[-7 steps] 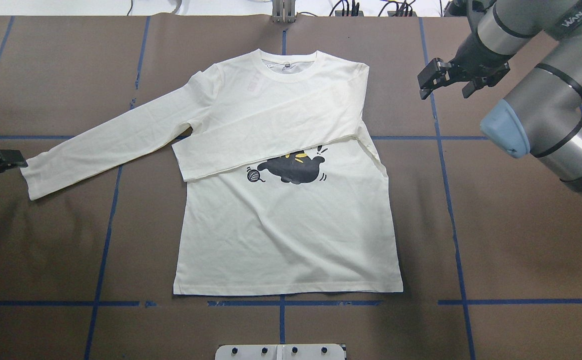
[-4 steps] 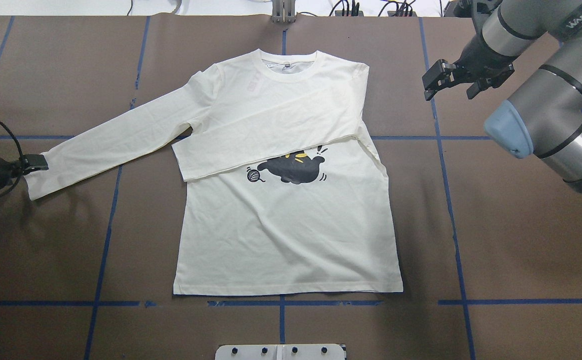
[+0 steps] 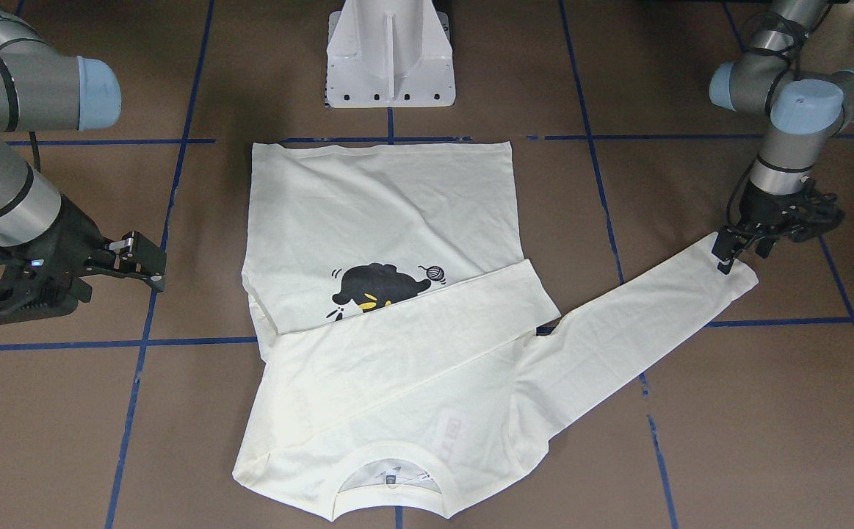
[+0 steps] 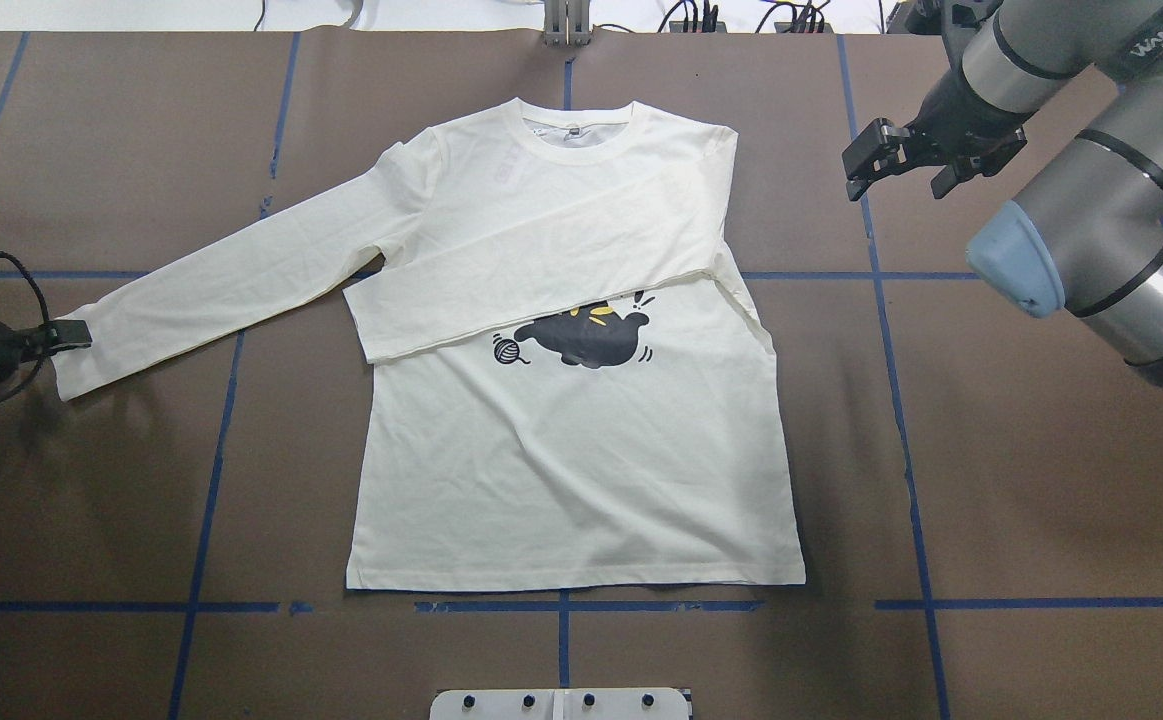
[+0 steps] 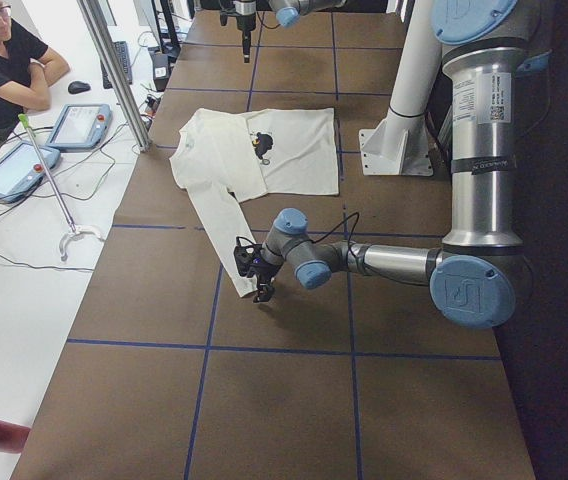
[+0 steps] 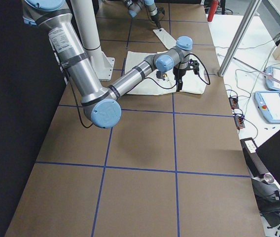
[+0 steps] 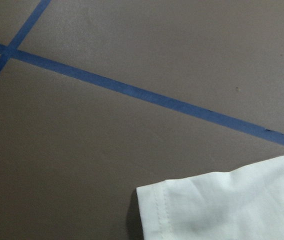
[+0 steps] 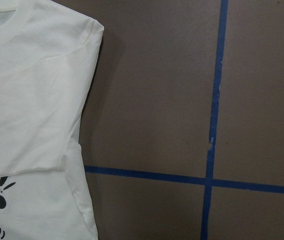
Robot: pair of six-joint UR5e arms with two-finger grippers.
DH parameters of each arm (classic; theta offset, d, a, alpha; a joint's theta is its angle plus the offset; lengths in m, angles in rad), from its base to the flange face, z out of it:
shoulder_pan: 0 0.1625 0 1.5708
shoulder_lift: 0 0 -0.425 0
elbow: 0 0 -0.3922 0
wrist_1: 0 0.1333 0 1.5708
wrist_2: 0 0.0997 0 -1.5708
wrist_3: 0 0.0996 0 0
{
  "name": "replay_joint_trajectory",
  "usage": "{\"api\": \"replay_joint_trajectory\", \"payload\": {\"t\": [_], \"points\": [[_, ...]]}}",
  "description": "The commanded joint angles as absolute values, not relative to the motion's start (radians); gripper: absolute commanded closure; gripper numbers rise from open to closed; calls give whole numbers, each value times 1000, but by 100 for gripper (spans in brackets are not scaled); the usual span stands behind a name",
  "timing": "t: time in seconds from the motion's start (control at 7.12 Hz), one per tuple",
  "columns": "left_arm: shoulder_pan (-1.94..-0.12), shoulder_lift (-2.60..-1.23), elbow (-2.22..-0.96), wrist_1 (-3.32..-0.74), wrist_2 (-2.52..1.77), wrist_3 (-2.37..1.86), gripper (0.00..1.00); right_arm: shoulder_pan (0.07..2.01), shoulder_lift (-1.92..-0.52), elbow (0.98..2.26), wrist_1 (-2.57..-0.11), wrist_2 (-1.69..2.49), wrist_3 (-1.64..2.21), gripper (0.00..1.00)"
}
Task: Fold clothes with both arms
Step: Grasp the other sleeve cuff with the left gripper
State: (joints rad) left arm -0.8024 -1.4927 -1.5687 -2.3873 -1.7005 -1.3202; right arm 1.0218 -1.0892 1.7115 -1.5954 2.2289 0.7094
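Observation:
The cream long-sleeved shirt (image 4: 561, 480) lies flat, print up, with the black cat (image 4: 586, 338) half covered by one sleeve folded across the chest. The other sleeve (image 4: 241, 270) stretches out towards my left side. My left gripper (image 4: 63, 338) sits low at that sleeve's cuff (image 3: 735, 275), open, one finger over the cuff's edge (image 7: 154, 210). My right gripper (image 4: 896, 170) hangs open above bare table, to the right of the shirt's shoulder (image 8: 89, 30), touching nothing.
The brown table is marked with blue tape lines (image 4: 901, 400). The white pedestal base (image 3: 390, 66) stands at the hem side. A person (image 5: 4, 60) sits at a side desk with tablets (image 5: 79, 125) beyond a metal post (image 5: 114, 70).
My left gripper has stayed at the outstretched cuff and dropped slightly. My right gripper has stayed where it was. The shirt has not moved.

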Motion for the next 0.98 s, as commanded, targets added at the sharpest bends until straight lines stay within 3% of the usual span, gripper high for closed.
{"api": "replay_joint_trajectory", "payload": {"t": [0.0, 0.28, 0.7, 0.84], "points": [[-802, -1496, -1568, -2388, -1704, -1325, 27, 1022, -1091, 1712, -1595, 2229, 710, 0], [-802, -1499, -1571, -2388, -1706, -1328, 62, 1022, -1089, 1712, -1594, 2229, 710, 0], [-802, -1499, -1574, -2387, -1709, -1327, 94, 1022, -1089, 1712, -1594, 2229, 710, 0], [-802, -1499, -1581, -2384, -1710, -1327, 100, 1022, -1089, 1712, -1594, 2229, 710, 0]]}}
